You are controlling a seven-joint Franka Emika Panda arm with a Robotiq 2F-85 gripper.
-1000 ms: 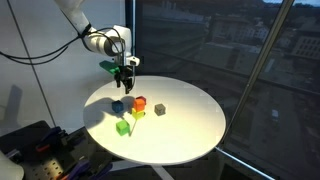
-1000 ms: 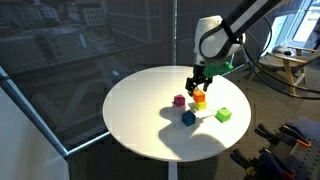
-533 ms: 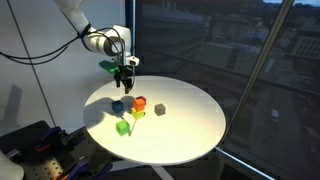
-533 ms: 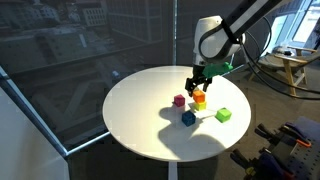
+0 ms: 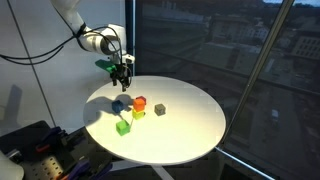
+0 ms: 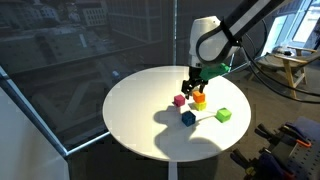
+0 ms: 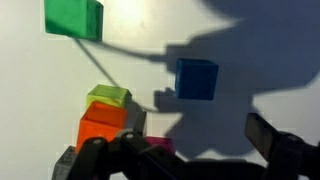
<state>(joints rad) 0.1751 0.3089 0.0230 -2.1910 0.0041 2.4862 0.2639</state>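
The arm [image 5: 71,19] comes in from the upper edge in both exterior views. It bends at the white wrist [image 6: 208,36] so that the gripper [image 5: 122,84] hangs pointing straight down. In the wrist view its two dark fingers [image 7: 267,134] stand wide apart at the lower edge of the frame, with nothing clamped between them.
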